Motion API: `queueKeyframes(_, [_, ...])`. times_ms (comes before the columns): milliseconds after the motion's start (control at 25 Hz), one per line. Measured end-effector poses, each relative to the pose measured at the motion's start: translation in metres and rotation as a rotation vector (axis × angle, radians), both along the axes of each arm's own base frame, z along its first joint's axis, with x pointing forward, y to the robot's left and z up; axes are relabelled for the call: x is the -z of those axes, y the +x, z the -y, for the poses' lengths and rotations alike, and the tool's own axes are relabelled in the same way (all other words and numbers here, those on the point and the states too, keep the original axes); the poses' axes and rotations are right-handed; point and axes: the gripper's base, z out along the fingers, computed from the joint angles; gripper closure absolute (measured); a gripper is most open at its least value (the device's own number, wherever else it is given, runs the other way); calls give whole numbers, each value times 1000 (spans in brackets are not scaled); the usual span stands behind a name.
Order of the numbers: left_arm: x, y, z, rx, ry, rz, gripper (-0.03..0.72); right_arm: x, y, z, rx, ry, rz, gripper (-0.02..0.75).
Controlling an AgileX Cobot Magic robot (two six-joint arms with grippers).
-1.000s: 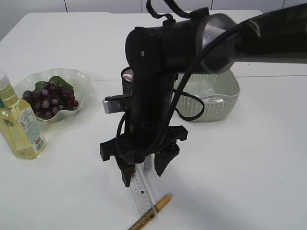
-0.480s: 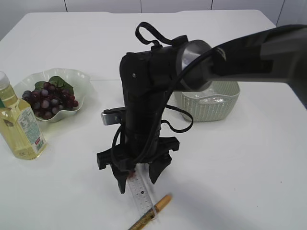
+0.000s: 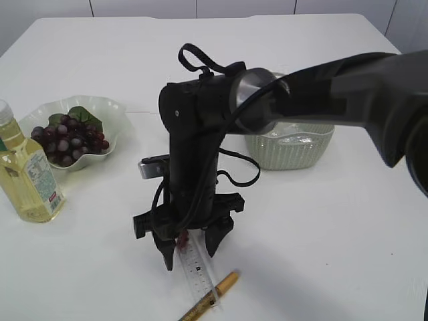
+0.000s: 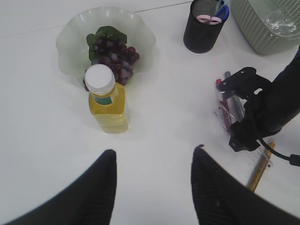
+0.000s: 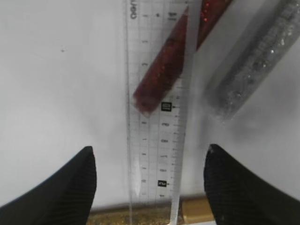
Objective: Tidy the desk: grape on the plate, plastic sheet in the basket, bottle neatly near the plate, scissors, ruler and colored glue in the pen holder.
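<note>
White desk surface (image 3: 348, 221) fills all three views, with pale wall panels along the far edge.

Status of completed items, judged from the present layout:
- Grape (image 3: 70, 139) lies in the plate (image 3: 107, 107) at far left. This step appears done.
- Bottle (image 3: 27, 174) stands upright just near of the plate, at the left edge. Placement appears acceptable.
- Scissors (image 4: 213, 16) stand in the pen holder (image 4: 201, 33); pink and blue handles show above its rim in the left wrist view.
- Basket (image 3: 294, 150) sits far right of centre. Clear, shiny material shows inside it in the left wrist view, probably the plastic sheet.

Outstanding items:
- Ruler (image 5: 157, 108), transparent, lies flat on the desk at near centre.
- Red glitter glue (image 5: 176, 61) lies diagonally under or on the ruler; which one cannot be told. Silver glitter glue (image 5: 253, 70) lies just right of it. Gold glue (image 3: 210, 297) lies across the ruler's near end.

Gripper condition:
- Right gripper (image 5: 150, 180) hangs directly above the ruler, jaws spread wide on either side of it, grasping nothing.
- Left gripper (image 4: 152, 187) hovers near of the bottle, well apart from the glue group, jaws parted and empty.

Assessment: roughly two thirds complete; the ruler and three glue sticks remain to be moved to the pen holder.
</note>
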Motion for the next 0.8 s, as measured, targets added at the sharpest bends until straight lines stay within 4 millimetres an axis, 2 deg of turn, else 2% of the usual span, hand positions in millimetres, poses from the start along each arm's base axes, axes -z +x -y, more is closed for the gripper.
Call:
queueKeyframes(280, [1,1,-1,-4,9,-2,307,7,1,3,-12,-40,0,214])
queueKeyframes(320, [1,1,-1,-4,11,-1,307,7,1,3,-13,-41,1,232])
queueKeyframes(800, [1,1,-1,-6,14,1,321,11,1,3,-11,-48,-7,215])
